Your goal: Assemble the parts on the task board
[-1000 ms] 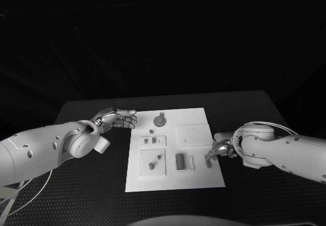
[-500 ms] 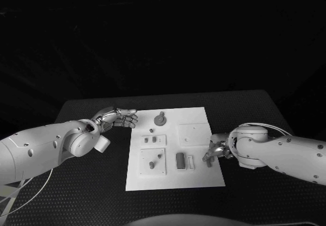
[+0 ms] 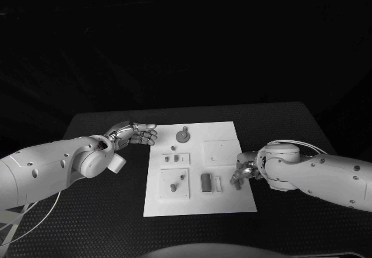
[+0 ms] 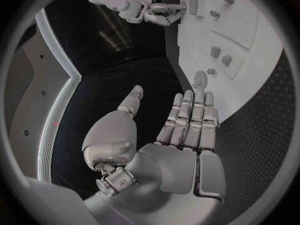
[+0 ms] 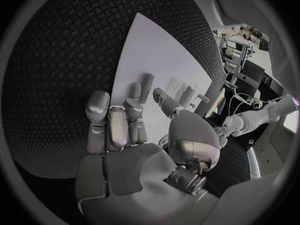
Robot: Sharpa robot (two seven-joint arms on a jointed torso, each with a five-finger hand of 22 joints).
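The left hand (image 3: 133, 134) hovers over the black table (image 3: 101, 204) just beside the left edge of the task board (image 3: 233, 207), near its far corner; in the left wrist view its fingers (image 4: 190, 117) lie straight and side by side with the thumb standing apart, and nothing is in the palm. The white task board lies in the middle of the table, and grey parts sit on it. Near its far edge lies a round part with a short stem (image 3: 182, 136). Below that, on the left half of the board, a small raised plate (image 3: 175, 159) carries two little pieces, and nearer the robot a larger square plate (image 3: 174, 185) bears a small peg-like piece (image 3: 173, 187). To the right of the square plate stands a dark upright block (image 3: 205, 183), with a slim pale bar (image 3: 217, 185) just beside it. Farther back on the right half is a plain pale square plate (image 3: 219, 153). At the board's right edge the right hand (image 3: 242, 173) reaches down onto the board, its fingers (image 5: 119, 120) together and pointing at the surface, the fingertips at a small dark upright part (image 3: 237, 185) that stands near that edge; whether the hand actually grips that part cannot be told from any view.
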